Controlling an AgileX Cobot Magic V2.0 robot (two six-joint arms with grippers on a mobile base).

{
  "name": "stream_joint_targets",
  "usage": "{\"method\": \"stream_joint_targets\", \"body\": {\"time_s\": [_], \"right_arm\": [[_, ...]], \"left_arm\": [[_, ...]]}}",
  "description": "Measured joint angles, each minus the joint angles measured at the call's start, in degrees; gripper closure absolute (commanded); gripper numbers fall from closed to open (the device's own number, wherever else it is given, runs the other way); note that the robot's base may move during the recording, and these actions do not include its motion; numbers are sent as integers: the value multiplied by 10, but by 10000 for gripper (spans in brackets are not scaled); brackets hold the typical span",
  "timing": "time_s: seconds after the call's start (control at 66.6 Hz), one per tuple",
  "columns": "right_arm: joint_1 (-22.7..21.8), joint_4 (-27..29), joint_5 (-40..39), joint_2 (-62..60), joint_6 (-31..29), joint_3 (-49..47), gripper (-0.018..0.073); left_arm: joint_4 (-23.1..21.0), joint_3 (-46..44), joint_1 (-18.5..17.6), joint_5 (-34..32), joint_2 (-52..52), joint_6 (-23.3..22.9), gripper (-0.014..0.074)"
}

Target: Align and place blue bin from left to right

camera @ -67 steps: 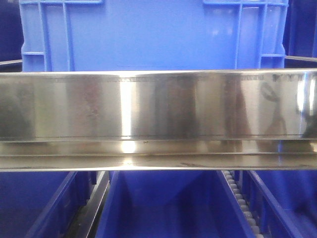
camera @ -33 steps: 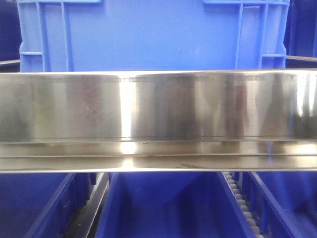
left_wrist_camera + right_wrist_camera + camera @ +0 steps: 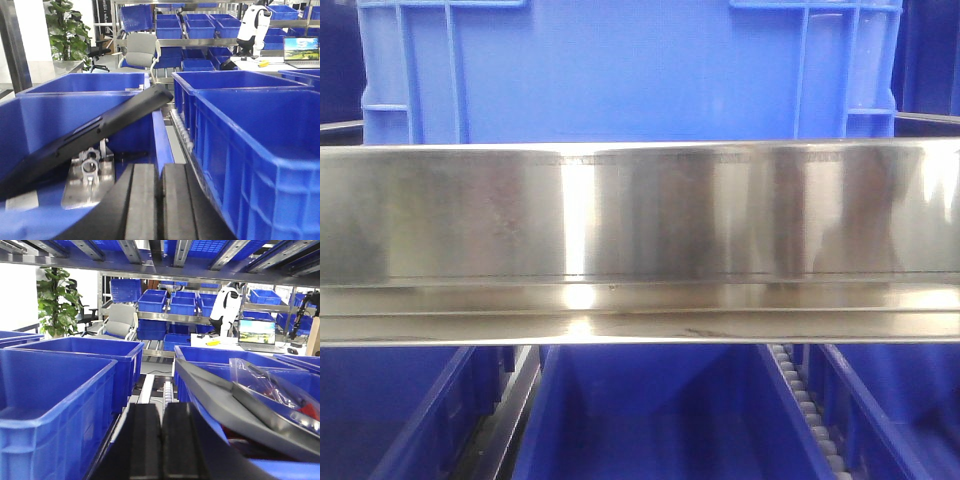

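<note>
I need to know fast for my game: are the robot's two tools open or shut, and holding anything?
Left tool: shut, holding nothing.
Right tool: shut, holding nothing.

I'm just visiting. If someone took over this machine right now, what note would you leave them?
Left claw: shut, holding nothing.
Right claw: shut, holding nothing.
Blue bin: upright behind the steel rail, square to the front camera.
Other bins stand beside the claws.
Done: cannot tell; neither claw touches a bin.
Left: probably check the blue bin's alignment, then move it left to right.
</note>
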Motion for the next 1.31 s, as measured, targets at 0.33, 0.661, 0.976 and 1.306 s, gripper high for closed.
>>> {"method": "stream_joint_targets", "body": {"time_s": [0.33, 0.661, 0.976, 1.306], "right_arm": [[0, 0, -36, 9, 0, -3, 639], [0, 2, 50, 89, 37, -71, 636], [0, 3, 119, 298, 42, -200, 636], [7, 3, 104, 439, 43, -284, 636]], "left_arm": [[-11, -4, 0, -64, 32, 0, 707], [-11, -82, 0, 4, 114, 0, 707], [-63, -205, 0, 65, 293, 0, 707], [-86, -270, -16, 52, 398, 0, 707]]}}
